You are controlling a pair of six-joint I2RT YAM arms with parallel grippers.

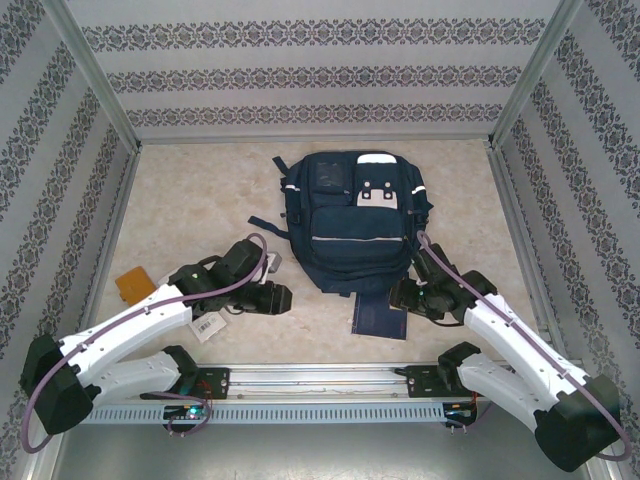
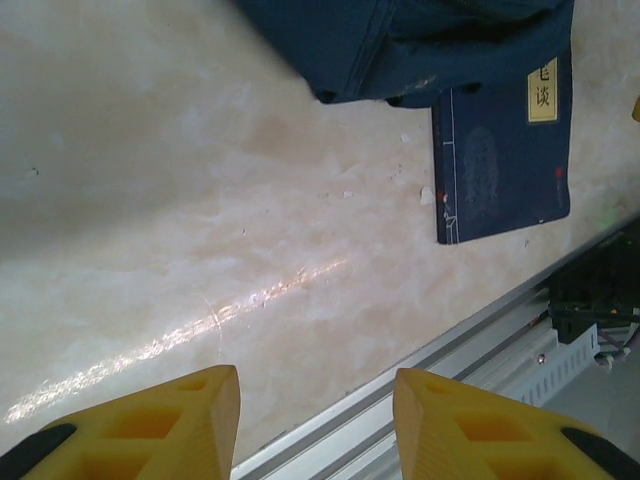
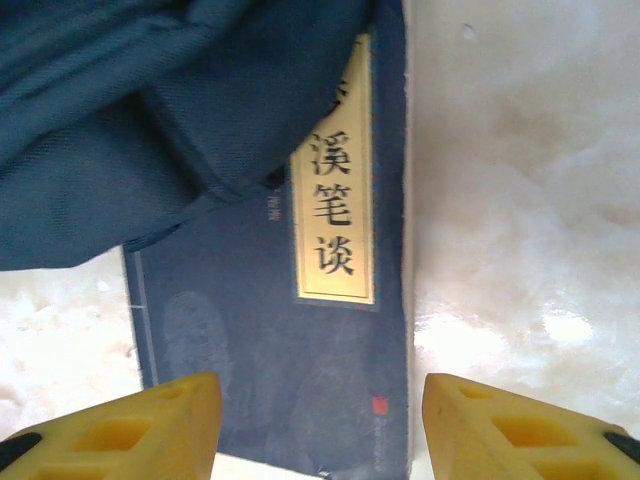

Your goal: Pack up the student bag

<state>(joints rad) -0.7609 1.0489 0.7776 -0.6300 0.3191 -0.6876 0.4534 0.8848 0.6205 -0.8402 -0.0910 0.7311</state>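
Observation:
The student bag [image 1: 350, 215], a large dark navy backpack with white patches, lies flat in the middle of the table. Its lower edge overlaps a small navy book [image 1: 380, 318] with a gold title label. My right gripper [image 1: 402, 296] hovers by the book's right side. In the right wrist view this gripper [image 3: 320, 395] is open, with the book [image 3: 250, 350] below the gap and bag fabric [image 3: 150, 110] over the book's top. My left gripper [image 1: 278, 298] sits left of the bag's bottom corner. It [image 2: 315, 385] is open over bare table, with the book [image 2: 500, 150] and bag [image 2: 400, 40] farther off.
An orange flat object [image 1: 132, 285] lies near the left wall, and a white tag [image 1: 206, 328] rests under the left arm. A metal rail [image 1: 320, 375] runs along the table's near edge. Patterned walls enclose the left, back and right sides.

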